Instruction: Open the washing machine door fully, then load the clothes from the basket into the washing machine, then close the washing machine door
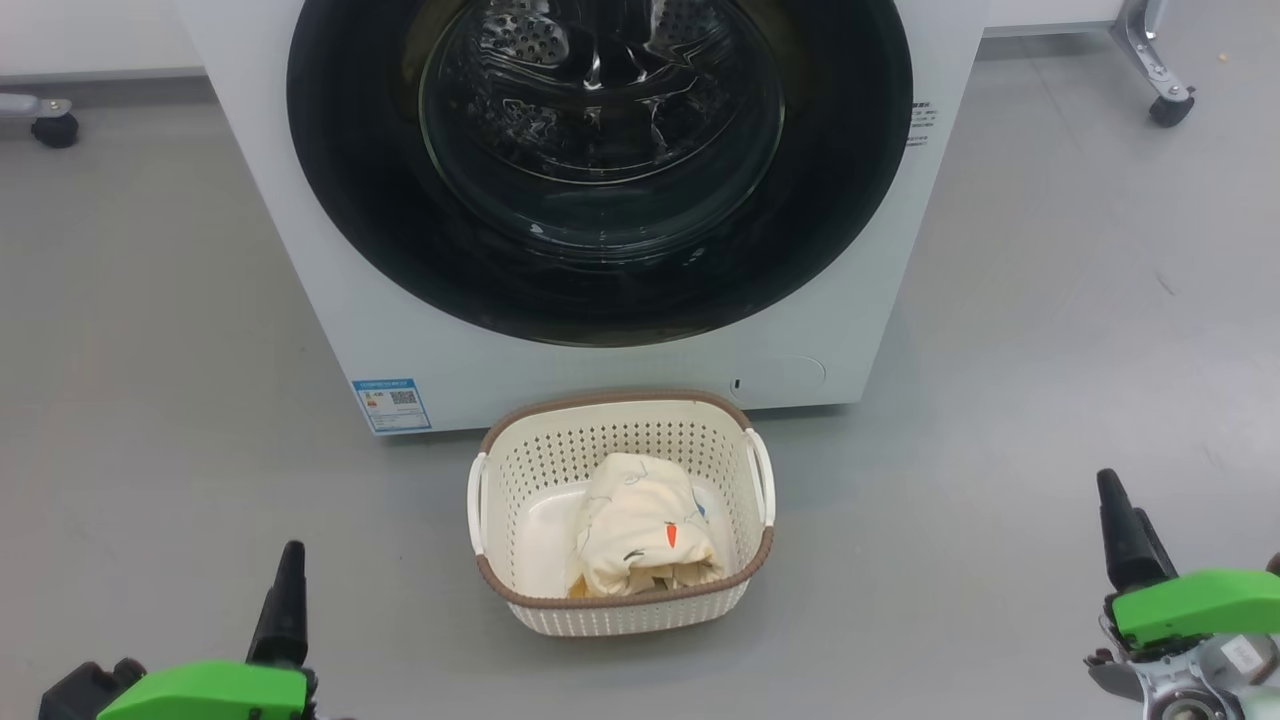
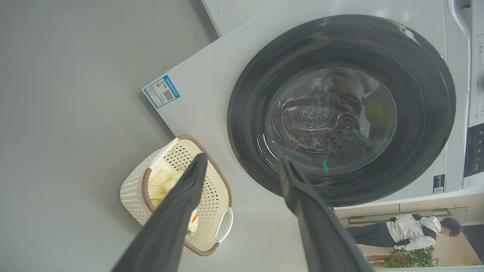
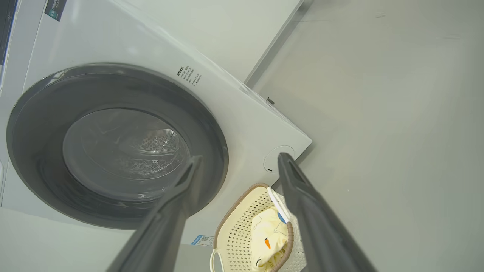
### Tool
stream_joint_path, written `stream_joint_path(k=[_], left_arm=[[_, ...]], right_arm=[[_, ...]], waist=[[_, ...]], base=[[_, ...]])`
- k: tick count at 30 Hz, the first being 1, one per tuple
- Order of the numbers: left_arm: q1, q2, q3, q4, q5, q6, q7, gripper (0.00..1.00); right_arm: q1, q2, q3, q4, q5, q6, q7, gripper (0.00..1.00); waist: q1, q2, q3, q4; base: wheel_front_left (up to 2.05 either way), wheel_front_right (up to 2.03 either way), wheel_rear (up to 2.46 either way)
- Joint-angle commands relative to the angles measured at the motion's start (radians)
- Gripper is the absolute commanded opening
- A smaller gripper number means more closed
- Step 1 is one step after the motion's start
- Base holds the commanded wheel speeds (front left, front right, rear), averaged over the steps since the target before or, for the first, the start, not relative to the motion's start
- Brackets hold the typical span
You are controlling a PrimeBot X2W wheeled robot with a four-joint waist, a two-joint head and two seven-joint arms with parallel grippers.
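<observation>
All views toward washing machine, basket

White box washer: barred by shut round black-rimmed glass door
Above cream perforated plastic basket: open room

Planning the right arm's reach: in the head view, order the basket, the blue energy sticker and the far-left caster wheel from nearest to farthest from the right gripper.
1. basket, on the floor at centre, nearest the right gripper.
2. blue energy sticker, low on the left of the washing machine front.
3. caster wheel, far upper left.
</observation>
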Motion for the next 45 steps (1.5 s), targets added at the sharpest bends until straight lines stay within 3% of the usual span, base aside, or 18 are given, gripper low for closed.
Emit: stream_joint_path(k=[1, 19, 29, 45], left_arm=[[-0.056, 0.018, 0.011, -0.04, 0.04, 0.005, -0.013, 1.0], [-0.058, 0.02, -0.036, -0.062, 0.36, 0.016, -0.066, 1.0], [-0.06, 0.018, -0.041, -0.069, 0.479, 0.023, -0.093, 1.0], [-0.078, 0.015, -0.05, -0.075, 0.692, 0.029, -0.142, 1.0]], right_arm=[[-0.058, -0.025, 0.0, -0.042, -0.049, 0.0, -0.013, 1.0], [-0.067, -0.005, -0.015, -0.055, -0.322, 0.0, -0.04, 1.0], [-0.074, 0.005, -0.057, -0.067, -0.447, 0.0, -0.046, 1.0], [-0.091, 0.006, 0.045, -0.09, -0.649, 0.0, -0.08, 1.0]], waist=[[0.0, 0.0, 0.0, 0.0], [0.0, 0.0, -0.006, 0.004], [0.0, 0.0, -0.005, 0.007], [0.0, 0.0, -0.006, 0.011]], base=[[0.0, 0.0, 0.0], [0.0, 0.0, 0.0], [0.0, 0.0, 0.0], [0.0, 0.0, 0.0]])
